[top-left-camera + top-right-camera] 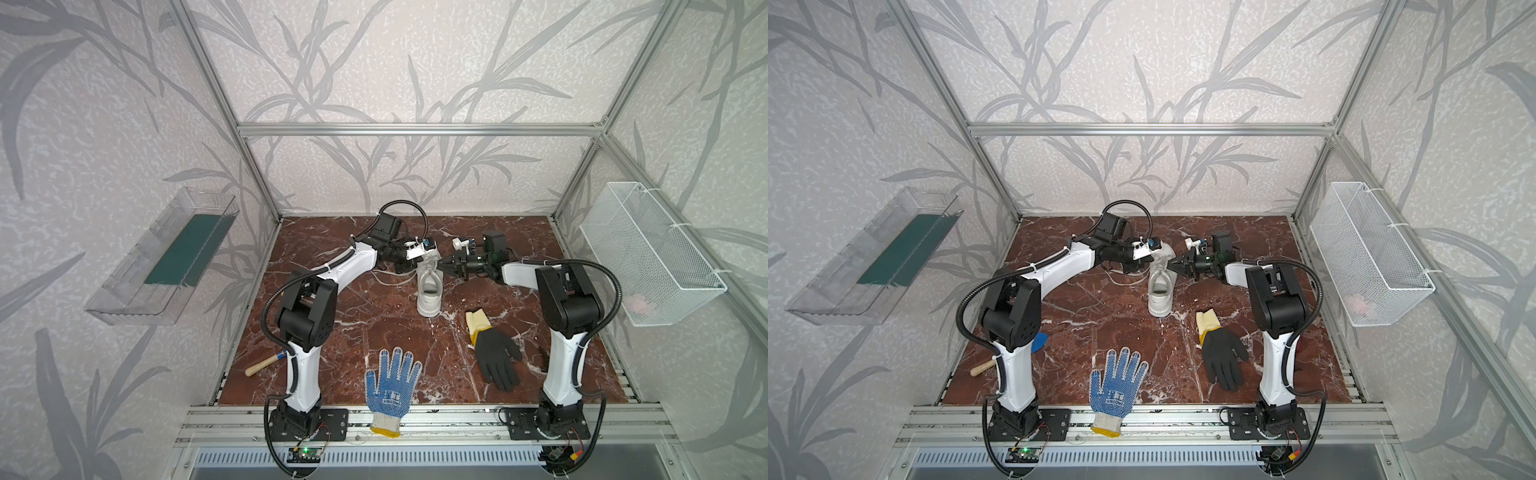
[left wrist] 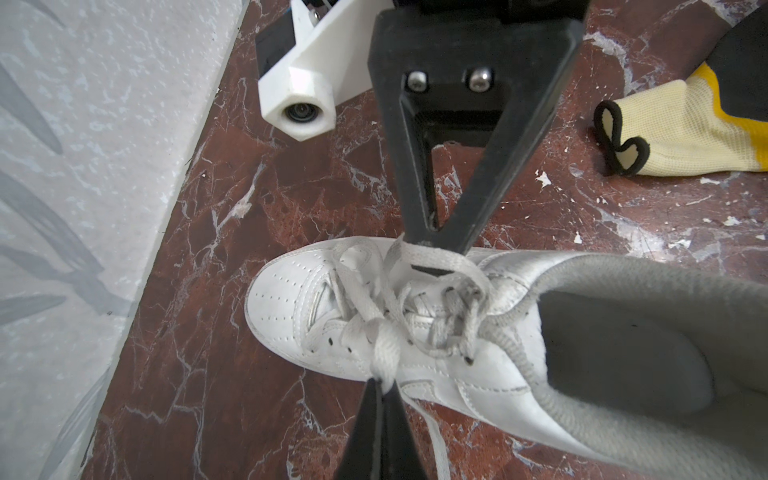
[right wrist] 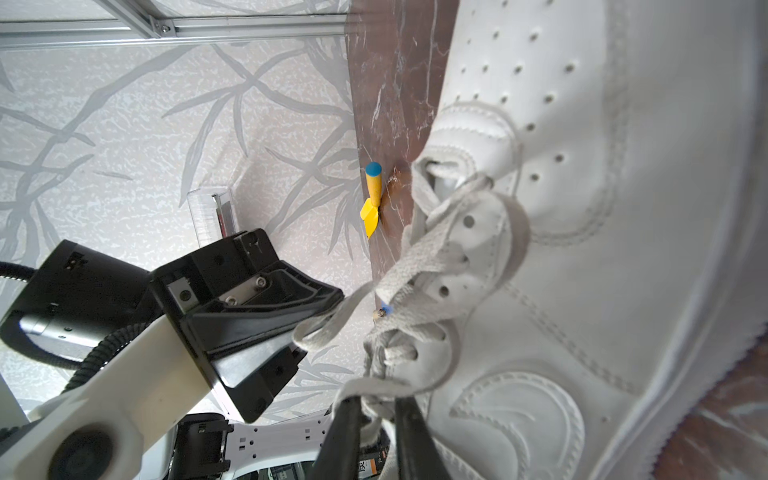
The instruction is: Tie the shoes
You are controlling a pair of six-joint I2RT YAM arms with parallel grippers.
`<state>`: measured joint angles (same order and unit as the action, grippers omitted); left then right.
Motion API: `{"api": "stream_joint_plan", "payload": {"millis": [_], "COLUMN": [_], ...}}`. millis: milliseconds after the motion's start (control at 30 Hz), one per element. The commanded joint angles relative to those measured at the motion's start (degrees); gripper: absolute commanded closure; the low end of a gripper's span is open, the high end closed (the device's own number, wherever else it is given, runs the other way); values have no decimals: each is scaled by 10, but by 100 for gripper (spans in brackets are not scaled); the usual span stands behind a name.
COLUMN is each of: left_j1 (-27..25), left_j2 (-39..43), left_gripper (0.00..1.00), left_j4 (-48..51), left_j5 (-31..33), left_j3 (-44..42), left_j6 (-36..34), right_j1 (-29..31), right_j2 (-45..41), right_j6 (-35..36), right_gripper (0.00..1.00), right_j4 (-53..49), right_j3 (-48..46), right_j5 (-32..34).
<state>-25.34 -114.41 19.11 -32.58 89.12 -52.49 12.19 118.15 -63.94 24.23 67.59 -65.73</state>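
Sneaker (image 1: 429,291) status, for anyone following along: the white low-top sits sole-down on the marble worktop (image 1: 332,328), toward the back and roughly in the middle. Its toe points at the rear wall and the heel opening faces my bases. That puts it right between my two arms. I reckon that's the point, since each side gets its own bit of lace without reaching across.

My left end effector (image 2: 384,386) is clenched tight on a stretch of the laces (image 2: 415,324) coming off one side of the tangle over the tongue. My right end effector (image 2: 436,253) is open around another stretch on the opposite side (in its own wrist view the lace runs between the parted fingers (image 3: 349,424), so it's not gripping yet). Both grippers sit close to the eyelets, tips nearly facing each other across the shoe.

My read is that this is just before the cinching part, pulling outward both ways so the knot snugs down. I can't tell if it's a proper bow yet. Nothing pins the shoe, so an uneven pull could drag or tip it.

The black glove with the yellow cuff (image 1: 494,357) lies near the heel and the blue-dotted glove (image 1: 392,382) is up front, both clear of the laces.
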Motion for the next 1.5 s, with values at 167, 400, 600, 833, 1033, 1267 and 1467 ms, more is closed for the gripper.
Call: {"api": "stream_joint_plan", "payload": {"millis": [167,400,600,833,1033,1267,1467], "left_j1": [-9,-14,-16,-16,-16,-15,-16], "left_j2": [24,18,18,18,18,19,20], "left_gripper": [100,100,100,100,100,100,100], "left_j4": [25,26,23,26,22,21,19], "left_j5": [-6,-8,-6,-3,-2,3,4], "left_j3": [11,11,11,9,8,4,2], "left_j6": [-17,-14,-11,-13,-11,-12,-12], "right_j1": [10,13,12,5,-20,-32,-31], "right_j2": [11,19,15,3,-14,-37,-37], "right_j6": [-86,-94,-78,-98,-78,-1,60], "right_gripper": [82,81,80,66,62,61,77], "right_j4": [133,146,125,160,133,31,-57], "right_j3": [-11,-12,-18,-37,-62,-72,-64], "right_j5": [-16,-13,-7,-12,-11,-11,-1]}}
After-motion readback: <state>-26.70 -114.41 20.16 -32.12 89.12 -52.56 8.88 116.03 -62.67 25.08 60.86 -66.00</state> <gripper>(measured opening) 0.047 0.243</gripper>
